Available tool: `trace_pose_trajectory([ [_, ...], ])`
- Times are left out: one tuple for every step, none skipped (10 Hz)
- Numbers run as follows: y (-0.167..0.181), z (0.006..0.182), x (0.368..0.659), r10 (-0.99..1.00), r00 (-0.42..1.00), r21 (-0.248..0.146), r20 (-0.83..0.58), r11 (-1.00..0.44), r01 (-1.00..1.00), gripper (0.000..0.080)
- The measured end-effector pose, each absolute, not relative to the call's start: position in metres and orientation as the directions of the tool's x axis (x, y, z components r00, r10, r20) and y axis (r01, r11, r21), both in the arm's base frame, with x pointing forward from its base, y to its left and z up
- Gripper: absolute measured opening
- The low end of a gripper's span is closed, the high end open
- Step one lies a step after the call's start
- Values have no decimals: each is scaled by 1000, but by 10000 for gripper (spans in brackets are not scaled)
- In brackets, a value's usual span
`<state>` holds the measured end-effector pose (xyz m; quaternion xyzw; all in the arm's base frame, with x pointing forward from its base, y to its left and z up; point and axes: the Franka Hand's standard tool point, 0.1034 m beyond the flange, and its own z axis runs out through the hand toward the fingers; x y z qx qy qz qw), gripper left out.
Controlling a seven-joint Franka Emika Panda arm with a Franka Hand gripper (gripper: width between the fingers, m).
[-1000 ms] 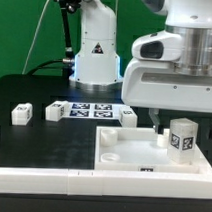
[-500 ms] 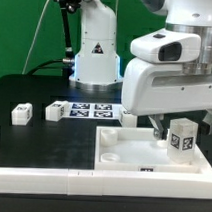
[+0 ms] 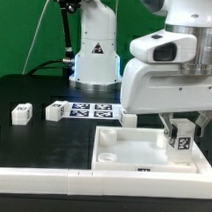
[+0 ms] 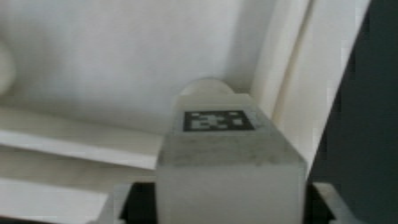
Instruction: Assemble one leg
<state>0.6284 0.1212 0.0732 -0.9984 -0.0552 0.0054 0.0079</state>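
A leg (image 3: 181,140), a small white block with a black-and-white marker, stands upright on the large white panel (image 3: 132,153) at the exterior view's right. My gripper (image 3: 180,131) has come down over it, one finger on each side. In the wrist view the leg (image 4: 222,150) fills the middle, its marker facing the camera. The gripper (image 4: 222,212) is closed around the leg, gripping it.
Two more legs (image 3: 22,112) (image 3: 55,111) lie on the black table at the left, and a third (image 3: 128,117) is partly hidden behind my hand. The marker board (image 3: 91,110) lies before the robot base (image 3: 94,48). A white rail (image 3: 31,177) runs along the front.
My gripper has closed on the leg, which its fingers already straddled. The leg has turned and shifted slightly.
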Motion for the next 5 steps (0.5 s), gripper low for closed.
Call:
trace_pose_trajectory([
  [123,73,627,-36,999,-20,-15,-999,-36,290],
  [123,73,627,-145,989,-18,-17,-989,-146,290],
  [122,72,627,-280,960,-16,-19,-960,-280,290],
  [121,72,628,-399,917,-21,-20,-917,-399,290],
  [119,71,627,-522,852,-31,-21,-852,-523,291],
])
